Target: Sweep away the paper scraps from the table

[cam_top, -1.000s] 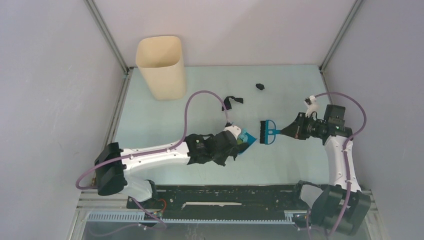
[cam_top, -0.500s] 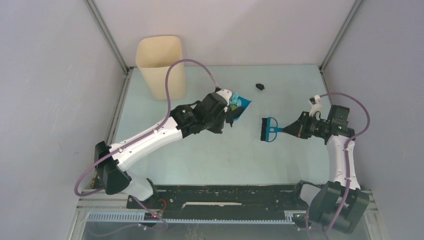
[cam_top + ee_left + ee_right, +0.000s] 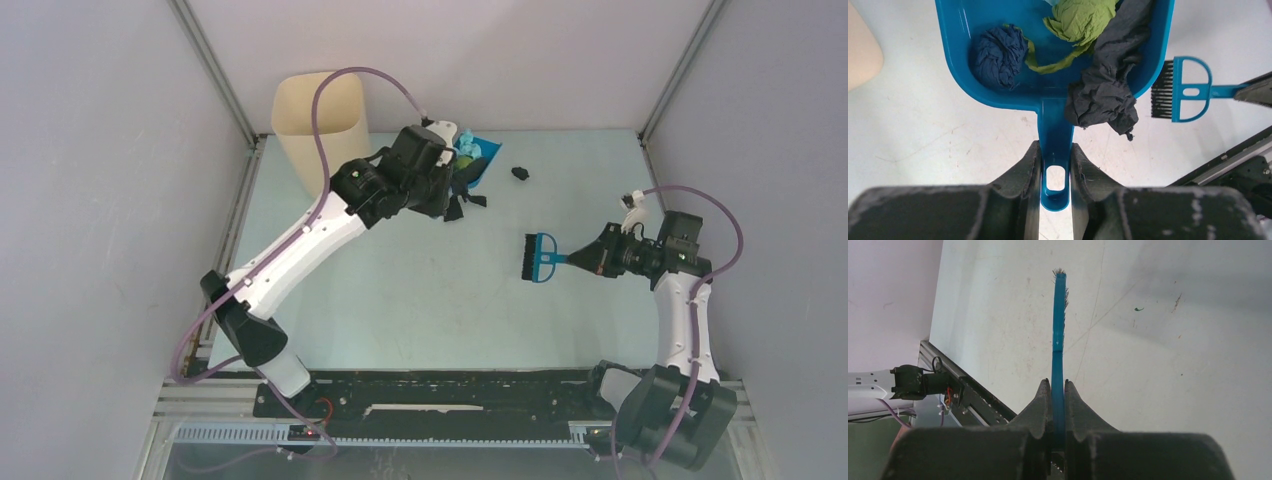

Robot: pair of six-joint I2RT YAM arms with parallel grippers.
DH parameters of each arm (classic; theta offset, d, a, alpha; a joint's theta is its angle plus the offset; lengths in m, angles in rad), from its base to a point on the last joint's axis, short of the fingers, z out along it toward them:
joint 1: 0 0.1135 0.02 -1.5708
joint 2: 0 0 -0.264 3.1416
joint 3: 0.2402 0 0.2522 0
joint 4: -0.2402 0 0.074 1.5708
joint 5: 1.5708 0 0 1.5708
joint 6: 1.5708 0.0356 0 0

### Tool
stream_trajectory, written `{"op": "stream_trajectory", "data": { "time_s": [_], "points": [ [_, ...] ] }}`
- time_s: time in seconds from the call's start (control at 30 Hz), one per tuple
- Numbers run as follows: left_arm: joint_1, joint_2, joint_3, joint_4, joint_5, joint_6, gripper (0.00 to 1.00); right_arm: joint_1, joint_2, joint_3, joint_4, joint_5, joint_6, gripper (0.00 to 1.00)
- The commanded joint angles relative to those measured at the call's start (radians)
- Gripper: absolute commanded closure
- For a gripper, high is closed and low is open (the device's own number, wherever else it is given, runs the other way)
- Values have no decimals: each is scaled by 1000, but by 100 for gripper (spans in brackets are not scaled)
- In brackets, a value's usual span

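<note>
Left arm (image 3: pixel 300 240) stretched far, fingers (image 3: pixel 1024 172) clamping the dustpan handle (image 3: pixel 1054 131); right arm (image 3: pixel 682 310) bent, fingers (image 3: pixel 1041 405) pinching the brush (image 3: pixel 1058 315)

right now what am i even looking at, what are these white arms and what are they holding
These are two robot arms bolted to a pale green table. One picture looks down from above; the other two come from a camera on each wrist. The left hand grips a blue dustpan by its handle; in it lie a dark blue scrap, a green scrap and a black scrap of paper. The right hand clamps a blue brush. Two more black scraps lie on the table; a beige bin stands far left.
</note>
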Motion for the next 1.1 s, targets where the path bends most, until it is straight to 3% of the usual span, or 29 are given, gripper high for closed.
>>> {"op": "stream_trajectory", "data": {
  "time_s": [0.0,0.57,1.07],
  "points": [
    [31,27,111,-47,32,28,99,-10,-26,0,19,-24,-8,100],
    [242,144,375,-54,191,-40,100,-32,-55,-5,23,-25,-9,100],
    [570,195,361,213,491,-295,99,-65,-86,-10,24,-25,-8,100]
  ]
}}
